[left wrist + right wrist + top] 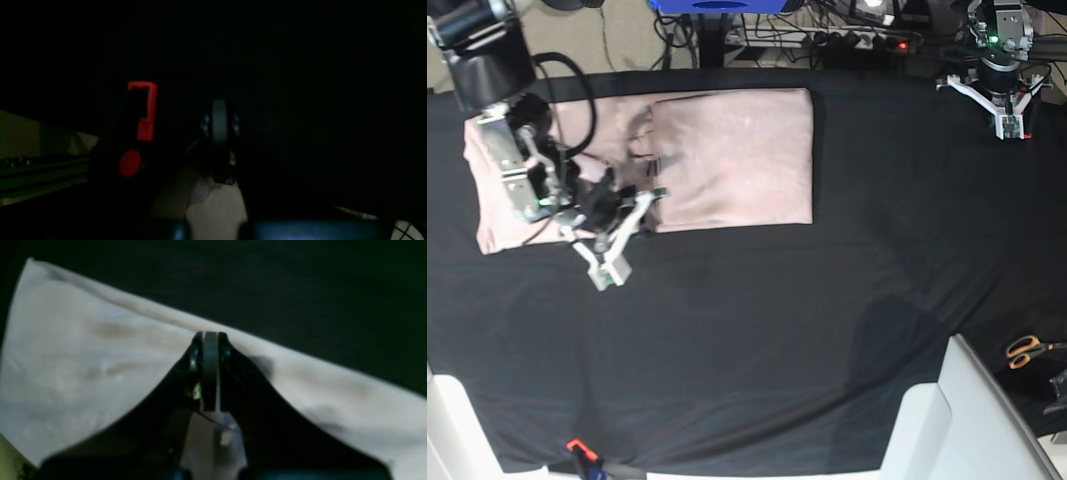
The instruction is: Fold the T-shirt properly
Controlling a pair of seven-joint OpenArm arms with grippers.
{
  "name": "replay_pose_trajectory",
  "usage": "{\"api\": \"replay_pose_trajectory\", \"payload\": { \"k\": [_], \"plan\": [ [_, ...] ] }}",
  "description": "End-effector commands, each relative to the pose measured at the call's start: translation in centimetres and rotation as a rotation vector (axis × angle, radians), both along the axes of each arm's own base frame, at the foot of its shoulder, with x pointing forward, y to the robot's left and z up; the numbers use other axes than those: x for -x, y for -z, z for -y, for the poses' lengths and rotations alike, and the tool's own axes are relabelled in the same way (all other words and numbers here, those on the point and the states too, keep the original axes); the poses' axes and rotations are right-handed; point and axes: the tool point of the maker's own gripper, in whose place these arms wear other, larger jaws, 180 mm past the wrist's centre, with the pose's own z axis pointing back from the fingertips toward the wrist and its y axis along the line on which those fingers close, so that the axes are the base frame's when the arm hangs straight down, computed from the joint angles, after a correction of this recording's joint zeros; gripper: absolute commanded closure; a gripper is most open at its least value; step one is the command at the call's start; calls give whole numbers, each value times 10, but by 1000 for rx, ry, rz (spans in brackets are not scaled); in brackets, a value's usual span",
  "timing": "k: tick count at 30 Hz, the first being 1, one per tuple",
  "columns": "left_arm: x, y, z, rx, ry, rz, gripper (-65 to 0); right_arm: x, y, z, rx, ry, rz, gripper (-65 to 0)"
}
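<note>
The pale pink T-shirt [727, 160] lies flat at the back left of the black table cover [777, 330], and its left part is partly hidden under my right arm. My right gripper [605, 272] hovers at the shirt's near edge with its jaws shut. In the right wrist view the shut tips of the right gripper [210, 336] line up with the T-shirt's [83, 356] edge, and I see no fabric pinched. My left gripper [1008, 128] rests shut at the far right back corner, away from the shirt. The left wrist view is dark and shows the shut left gripper [219, 106].
Orange-handled scissors [1027, 350] lie off the table at the right edge. A white panel [967, 420] stands at the front right. A small red clamp [577, 445] sits on the front edge. A red-marked part [146, 110] shows in the dark left wrist view.
</note>
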Motion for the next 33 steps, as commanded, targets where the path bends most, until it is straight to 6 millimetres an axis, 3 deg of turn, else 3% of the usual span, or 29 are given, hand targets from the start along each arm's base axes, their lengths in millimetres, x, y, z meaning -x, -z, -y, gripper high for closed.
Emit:
{"api": "replay_pose_trajectory", "payload": {
  "k": [1,5,7,10,13,15,18,24,30,33],
  "plan": [
    [-3,-8,-6,-23,6,24,0,-16,-26,5,-26,4,88,-20],
    [-3,-8,-6,-21,5,24,0,-17,-70,41,-36,92,215,-21],
    [-2,-8,-6,-21,5,22,0,-22,-89,92,-17,229,271,-24],
    [0,-6,-3,-15,1,21,0,-18,-93,177,39,444,249,-48],
    [2,-3,2,-4,-12,22,0,-6,-97,235,17,543,174,-213],
    [2,-2,5,6,-12,23,0,7,-92,258,16,551,128,-333],
    [3,1,11,22,-20,27,0,22,-83,274,44,471,63,-435],
    [3,2,14,28,-24,30,0,41,-40,290,-68,577,-106,-579],
    [4,2,11,19,-23,22,0,52,-17,296,-153,653,-189,-587],
    [4,2,10,16,-25,23,0,60,-5,290,-168,652,-235,-585]
  ]
}}
